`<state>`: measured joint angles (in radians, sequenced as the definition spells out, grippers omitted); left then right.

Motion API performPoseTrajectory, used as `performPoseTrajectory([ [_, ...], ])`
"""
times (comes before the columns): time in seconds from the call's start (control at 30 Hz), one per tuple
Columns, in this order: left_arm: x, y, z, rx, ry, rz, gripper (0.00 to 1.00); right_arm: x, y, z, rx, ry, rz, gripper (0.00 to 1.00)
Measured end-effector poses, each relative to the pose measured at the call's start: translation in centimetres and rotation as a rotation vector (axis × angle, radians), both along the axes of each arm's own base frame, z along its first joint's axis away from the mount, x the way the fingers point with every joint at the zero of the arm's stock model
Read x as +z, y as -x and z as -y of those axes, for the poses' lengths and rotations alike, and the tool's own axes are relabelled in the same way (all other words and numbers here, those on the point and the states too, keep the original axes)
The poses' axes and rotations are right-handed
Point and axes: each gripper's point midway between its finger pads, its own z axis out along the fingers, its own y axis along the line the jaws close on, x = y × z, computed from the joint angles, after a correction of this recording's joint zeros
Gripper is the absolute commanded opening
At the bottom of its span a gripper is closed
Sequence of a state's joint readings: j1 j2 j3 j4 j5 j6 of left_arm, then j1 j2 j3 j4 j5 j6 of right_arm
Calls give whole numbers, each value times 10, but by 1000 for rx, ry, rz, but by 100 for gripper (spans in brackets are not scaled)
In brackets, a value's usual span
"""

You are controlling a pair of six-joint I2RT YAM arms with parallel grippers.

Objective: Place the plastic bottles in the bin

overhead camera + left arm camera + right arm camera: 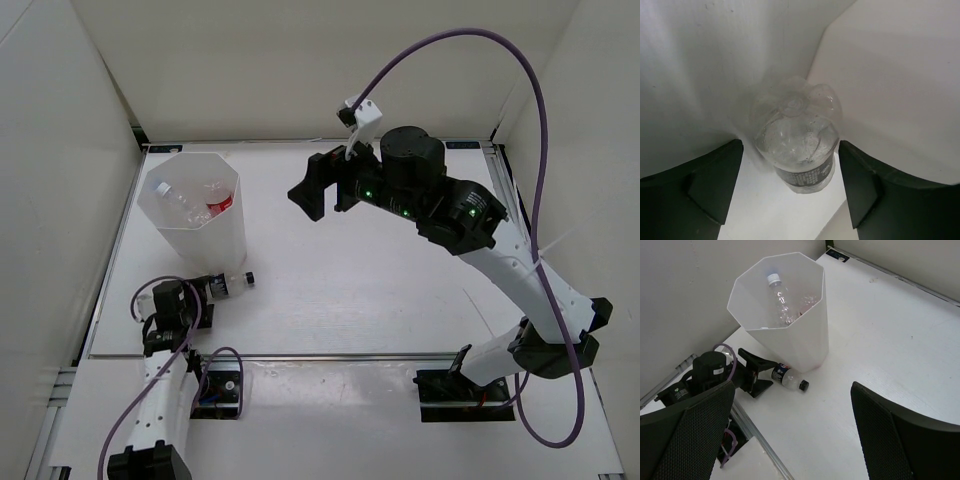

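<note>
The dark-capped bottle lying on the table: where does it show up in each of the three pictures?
Top external: bottle at lower left, lying in front of the bin, cap pointing right.
Left wrist: bottle at centre, with a dark finger on each side; fingers not touching it.
Right wrist: bottle left of centre, at the bin's foot.
Shared landmark: the left gripper, straddling the bottle in every view.

Three bottles [228,284], one bin [226,240], two arms [500,262]

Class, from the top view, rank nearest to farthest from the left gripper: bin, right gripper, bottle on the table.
1. Bottle on the table: inside the open left gripper.
2. Bin: just beyond, far left.
3. Right gripper: raised, mid-table.
</note>
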<state>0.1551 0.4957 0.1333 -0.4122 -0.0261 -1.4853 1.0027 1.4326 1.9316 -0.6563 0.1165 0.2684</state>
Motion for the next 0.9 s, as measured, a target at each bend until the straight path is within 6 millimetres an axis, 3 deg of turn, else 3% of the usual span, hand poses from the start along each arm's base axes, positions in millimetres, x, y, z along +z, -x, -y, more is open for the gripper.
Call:
performPoseTrajectory([
  [0.17, -4, -5, 6, -31, 23, -8, 73, -3, 1, -1, 12, 12, -3, 100],
  [0.2, -5, -5, 7, -38, 28, -9, 57, -5, 2, -1, 14, 20, -6, 100],
  [0.33, -2, -5, 17, -105, 39, 24, 32, -13, 2, -1, 18, 44, -18, 100],
  [0.53, 16, 16, 44, -221, 127, 20, 35, -19, 1, -2, 18, 63, -28, 100],
  [0.6, 43, 22, 47, -235, 136, 21, 35, -21, 0, -4, 19, 67, -31, 100],
  [0.67, 89, 28, 49, -250, 115, 57, 35, -23, -1, -5, 18, 72, -35, 100],
  [0.9, 289, 44, 43, -311, -163, 412, 34, -42, -1, -7, 22, 111, -62, 100],
])
